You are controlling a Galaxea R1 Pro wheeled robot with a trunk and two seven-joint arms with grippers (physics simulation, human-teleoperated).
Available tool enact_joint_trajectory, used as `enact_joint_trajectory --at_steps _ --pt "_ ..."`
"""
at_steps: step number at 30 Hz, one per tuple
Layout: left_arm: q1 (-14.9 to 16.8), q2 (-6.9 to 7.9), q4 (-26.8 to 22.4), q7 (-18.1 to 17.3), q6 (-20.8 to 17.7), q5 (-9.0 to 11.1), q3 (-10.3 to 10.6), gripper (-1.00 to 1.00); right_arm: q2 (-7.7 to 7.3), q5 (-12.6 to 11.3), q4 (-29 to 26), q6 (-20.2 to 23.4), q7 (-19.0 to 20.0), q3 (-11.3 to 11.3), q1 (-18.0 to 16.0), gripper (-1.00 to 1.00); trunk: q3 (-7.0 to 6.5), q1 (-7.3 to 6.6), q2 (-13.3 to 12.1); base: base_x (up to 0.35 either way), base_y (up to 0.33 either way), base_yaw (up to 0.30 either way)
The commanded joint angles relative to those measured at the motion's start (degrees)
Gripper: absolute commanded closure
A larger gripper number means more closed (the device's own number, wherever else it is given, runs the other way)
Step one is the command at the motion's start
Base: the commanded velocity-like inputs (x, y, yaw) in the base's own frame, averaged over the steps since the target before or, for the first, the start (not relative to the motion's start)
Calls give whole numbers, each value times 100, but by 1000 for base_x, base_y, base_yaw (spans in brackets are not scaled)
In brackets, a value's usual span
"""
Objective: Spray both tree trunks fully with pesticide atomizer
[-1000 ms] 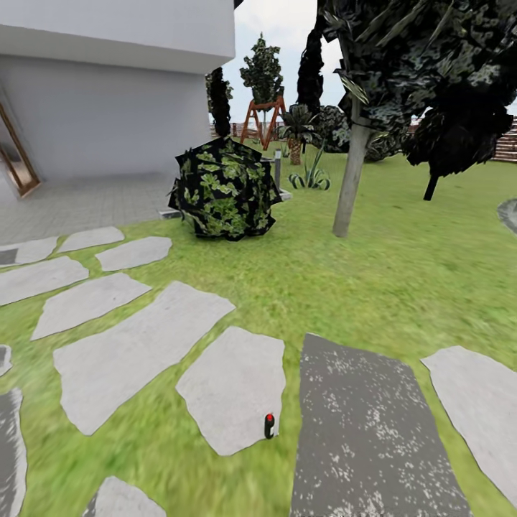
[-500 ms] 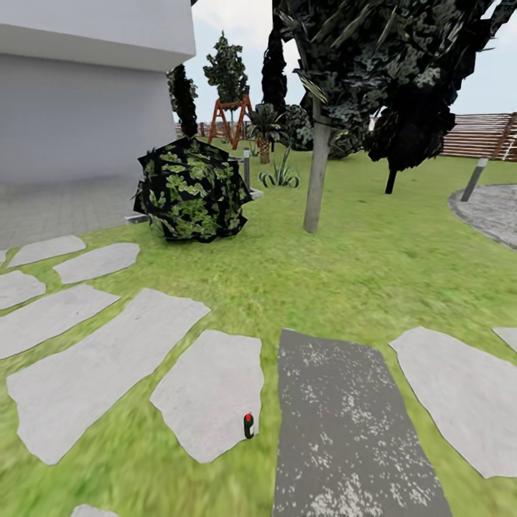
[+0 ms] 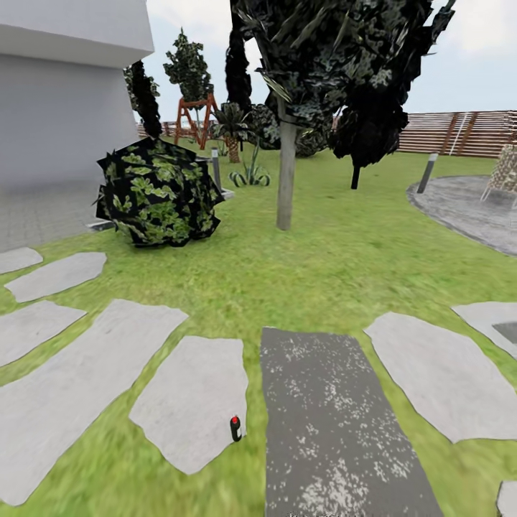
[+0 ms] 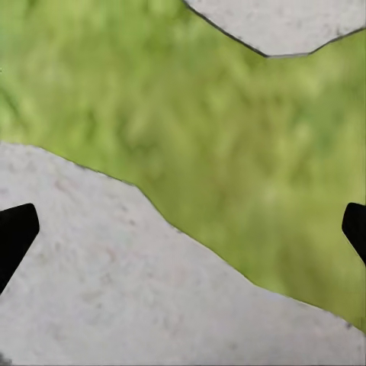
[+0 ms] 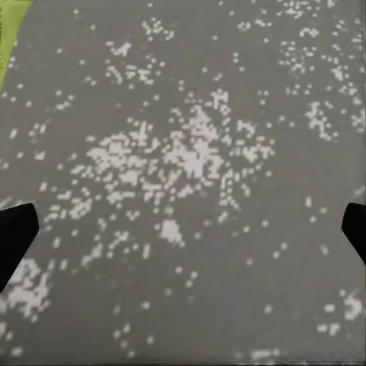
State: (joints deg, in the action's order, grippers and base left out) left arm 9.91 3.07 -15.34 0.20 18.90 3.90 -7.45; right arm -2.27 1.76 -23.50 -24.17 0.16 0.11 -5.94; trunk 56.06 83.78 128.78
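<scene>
From the head camera I look over a lawn (image 3: 337, 266) crossed by pale stepping stones. The sprayer (image 3: 235, 428) stands upright on the near edge of one pale stone (image 3: 190, 402), just beside a dark speckled slab (image 3: 330, 424). It is a small dark bottle with a red cap, and nothing is touching it.

I judge it light and rigid, probably smooth plastic, so it could slip or tip over if I nudge it. I would take it around the dark body below the red cap, closing from both sides and keeping the nozzle end free.

Farther off, a tree trunk (image 3: 286, 176) rises from the grass, pale and bare low down, with a round bush (image 3: 158, 192) to one side and a wooden fence (image 3: 459, 133) behind.

My left gripper (image 4: 183, 229) hangs over grass and pale stone, its fingers wide apart with nothing between them. My right gripper (image 5: 183, 229) hangs over the speckled slab, fingers likewise spread and empty.
</scene>
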Motion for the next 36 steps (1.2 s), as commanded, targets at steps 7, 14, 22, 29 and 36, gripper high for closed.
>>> enact_joint_trajectory --at_steps 7,14,22,29,36 --pt "2 1 4 -1 18 32 23 -100 -1 18 4 -17 2 -1 -3 -100 5 -1 2 0 168 -270" --pt "2 1 4 -2 18 32 24 -100 -1 18 4 -17 2 -2 -3 -100 5 -1 2 0 8 -270" --pt "2 1 5 -1 18 32 24 -100 -1 14 1 -17 2 -2 -3 -100 5 -1 2 0 0 -270" --pt "2 1 5 -1 18 32 24 -100 -1 12 2 -17 2 -2 -3 -100 5 -1 2 0 0 -268" --pt "2 1 5 -2 18 32 24 -100 -1 21 3 -17 2 11 -3 -100 5 -1 2 0 0 -104"
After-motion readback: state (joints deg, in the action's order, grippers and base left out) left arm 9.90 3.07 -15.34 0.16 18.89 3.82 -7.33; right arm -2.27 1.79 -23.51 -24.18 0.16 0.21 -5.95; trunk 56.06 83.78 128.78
